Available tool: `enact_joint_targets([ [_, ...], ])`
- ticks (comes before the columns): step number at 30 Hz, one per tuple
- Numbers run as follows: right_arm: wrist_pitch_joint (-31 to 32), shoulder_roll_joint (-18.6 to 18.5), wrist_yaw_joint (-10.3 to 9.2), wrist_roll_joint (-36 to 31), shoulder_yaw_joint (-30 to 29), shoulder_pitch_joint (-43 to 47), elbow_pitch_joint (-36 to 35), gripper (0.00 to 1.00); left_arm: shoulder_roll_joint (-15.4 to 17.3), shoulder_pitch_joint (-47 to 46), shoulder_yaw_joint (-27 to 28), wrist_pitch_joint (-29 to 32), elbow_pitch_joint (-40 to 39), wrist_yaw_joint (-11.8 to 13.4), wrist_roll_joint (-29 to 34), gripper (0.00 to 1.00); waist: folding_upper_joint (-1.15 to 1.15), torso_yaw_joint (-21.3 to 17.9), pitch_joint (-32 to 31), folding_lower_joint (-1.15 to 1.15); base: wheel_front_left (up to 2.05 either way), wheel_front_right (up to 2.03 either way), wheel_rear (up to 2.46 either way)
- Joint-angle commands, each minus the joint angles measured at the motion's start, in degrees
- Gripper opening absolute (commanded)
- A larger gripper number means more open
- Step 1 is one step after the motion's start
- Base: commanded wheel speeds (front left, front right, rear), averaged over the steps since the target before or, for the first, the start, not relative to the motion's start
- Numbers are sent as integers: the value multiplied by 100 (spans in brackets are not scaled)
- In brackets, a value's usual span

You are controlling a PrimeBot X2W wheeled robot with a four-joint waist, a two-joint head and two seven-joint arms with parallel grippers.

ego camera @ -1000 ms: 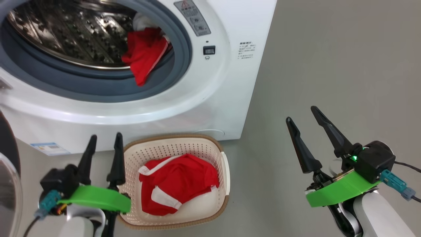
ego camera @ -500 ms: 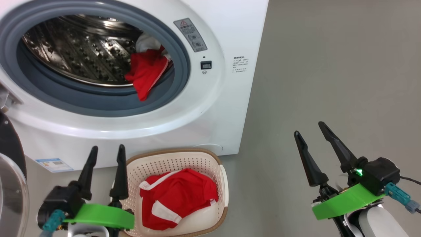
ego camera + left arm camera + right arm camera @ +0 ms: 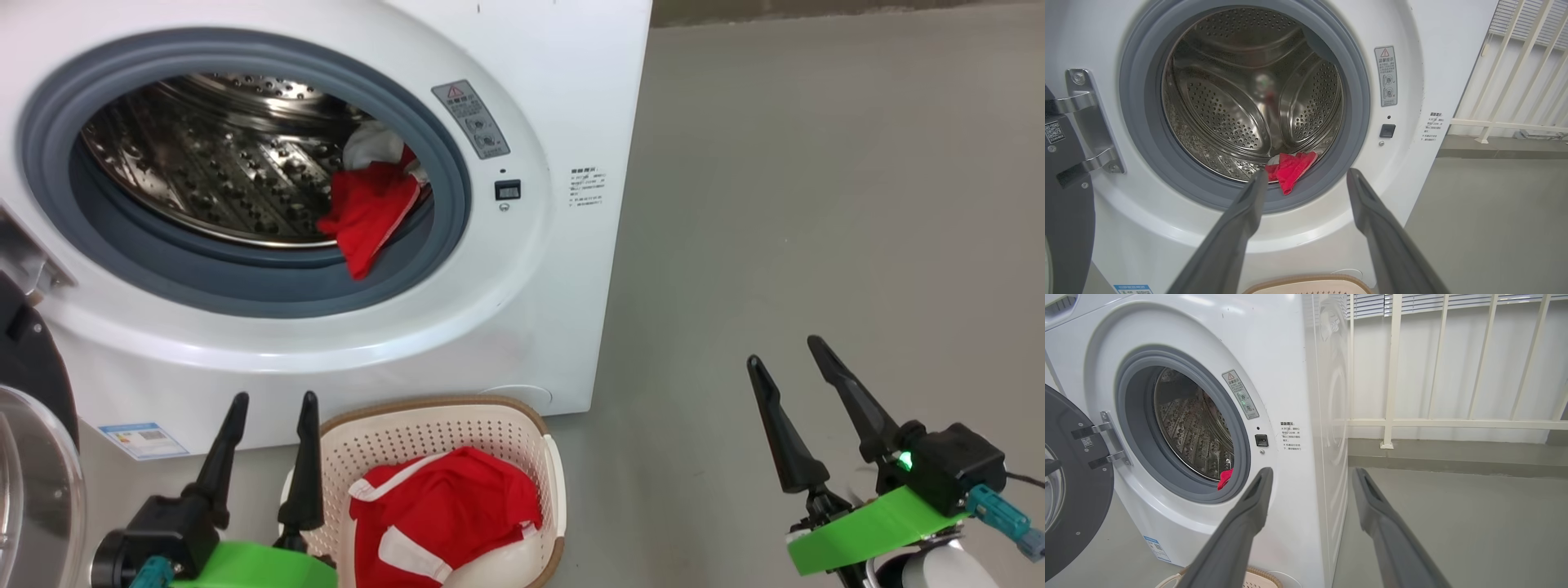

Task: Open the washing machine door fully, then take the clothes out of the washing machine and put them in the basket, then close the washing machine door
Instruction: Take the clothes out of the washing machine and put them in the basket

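Holding nothing, spread wide, the left claw point(image 3: 273, 396) sits beside the cream plastic basket point(image 3: 490, 433) with one red cloth point(image 3: 445, 510) inside. Ahead, another red cloth point(image 3: 367, 212) waits in the open white washing machine point(image 3: 563, 269).

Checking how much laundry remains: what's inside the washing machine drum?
One red garment with white trim lies front right in the drum, draping over the grey gasket. Anything beneath it is hidden.

Grey floor point(image 3: 816, 204): white washing machine point(image 3: 555, 310) standing; basket point(image 3: 408, 443) just before it.
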Motion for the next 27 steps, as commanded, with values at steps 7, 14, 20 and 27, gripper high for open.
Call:
enact_joint_targets([
  [7,-37,-23,36,-66,77,160,-203,100,98,122,206,-44,-190,41,28,100,0,2,-116,0,0,0,0],
  [14,-37,-1,36,-71,51,170,-271,100,98,91,195,-44,-267,73,12,100,0,8,-23,0,0,0,0],
  [20,-37,17,36,-79,64,167,-284,100,98,73,197,-44,-282,75,8,100,0,15,11,0,0,0,0],
  [27,-37,-6,36,-83,122,116,-328,100,98,-11,201,-44,-192,111,-132,100,0,3,130,0,0,0,0],
])
